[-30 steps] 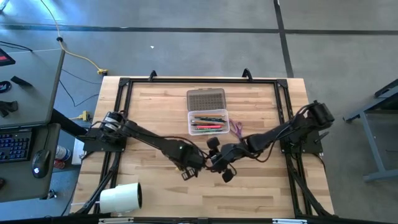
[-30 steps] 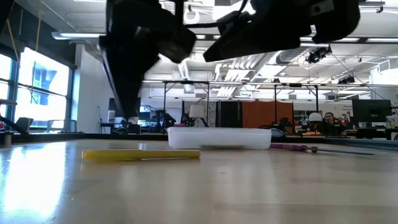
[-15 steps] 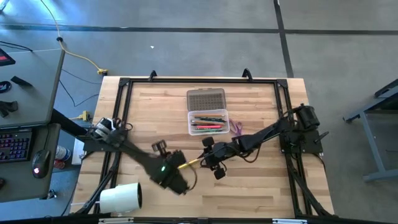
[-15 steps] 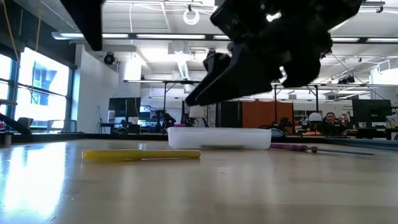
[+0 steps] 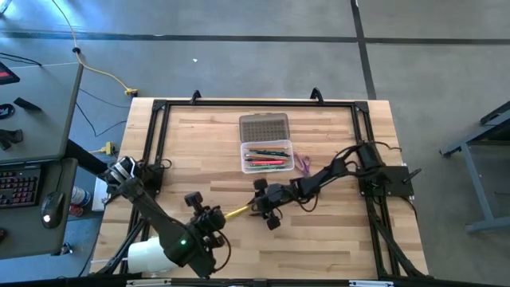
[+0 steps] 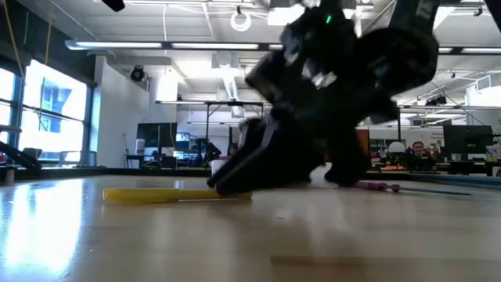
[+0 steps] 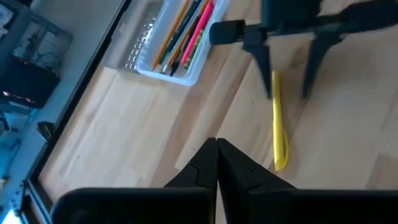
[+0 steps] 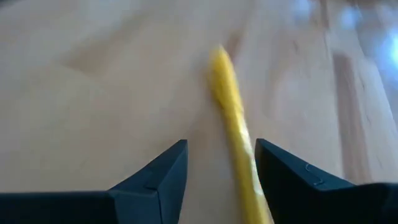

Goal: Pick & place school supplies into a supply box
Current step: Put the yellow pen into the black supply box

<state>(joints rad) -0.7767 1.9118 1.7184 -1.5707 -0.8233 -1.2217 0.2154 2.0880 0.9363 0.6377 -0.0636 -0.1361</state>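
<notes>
Right gripper (image 5: 256, 209), jaws wide & empty, straddled the yellow pen (image 5: 236, 212) near the supply box (image 5: 267, 156). Contact unclear, prob. none. Next: close, lift, carry to box. Left gripper (image 5: 209, 231) was shut, empty.

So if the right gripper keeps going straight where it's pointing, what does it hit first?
Most likely the yellow marker: the right gripper is open, with the marker lying between and ahead of its fingers.

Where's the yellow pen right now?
In the high view the yellow pen lies flat on the table, toward its near edge from the supply box. The open right gripper straddles its far end; the left gripper has pulled away.
</notes>
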